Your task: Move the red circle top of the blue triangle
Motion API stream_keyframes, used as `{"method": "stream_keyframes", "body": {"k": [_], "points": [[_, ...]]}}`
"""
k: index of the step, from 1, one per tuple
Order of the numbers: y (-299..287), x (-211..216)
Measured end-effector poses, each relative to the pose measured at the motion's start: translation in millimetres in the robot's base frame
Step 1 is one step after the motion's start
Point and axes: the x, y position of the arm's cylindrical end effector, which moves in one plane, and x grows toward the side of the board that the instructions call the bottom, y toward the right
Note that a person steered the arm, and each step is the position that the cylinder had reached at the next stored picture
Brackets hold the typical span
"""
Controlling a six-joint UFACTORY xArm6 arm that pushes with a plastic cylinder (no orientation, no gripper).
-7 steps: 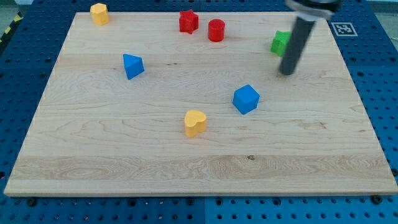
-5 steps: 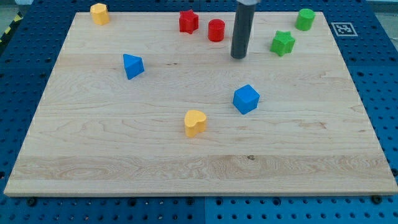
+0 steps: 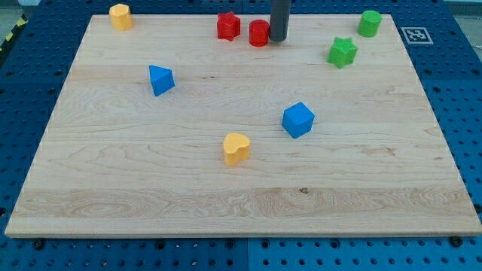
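My tip (image 3: 278, 38), a bare rod with no pincer, touches the red circle (image 3: 259, 34) at its 3 o'clock; push steadily toward 9, stopping at 12 o'clock of the blue triangle (image 3: 160, 80), skirting the red star (image 3: 228, 25).

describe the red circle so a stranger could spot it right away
Look along the wooden board's top edge, near the middle. Two red blocks sit there side by side: the red circle is the right one, round-topped, with my tip at its right side, unlike the pointed red star.
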Motion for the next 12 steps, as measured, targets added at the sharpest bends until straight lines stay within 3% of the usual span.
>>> {"method": "stream_keyframes", "body": {"k": [2,5,7,9,12], "points": [[-12.0,-25.1],[-36.2,-23.9],[-14.1,9.4],[-48.7,21.2],[-70.2,81.1]]}}
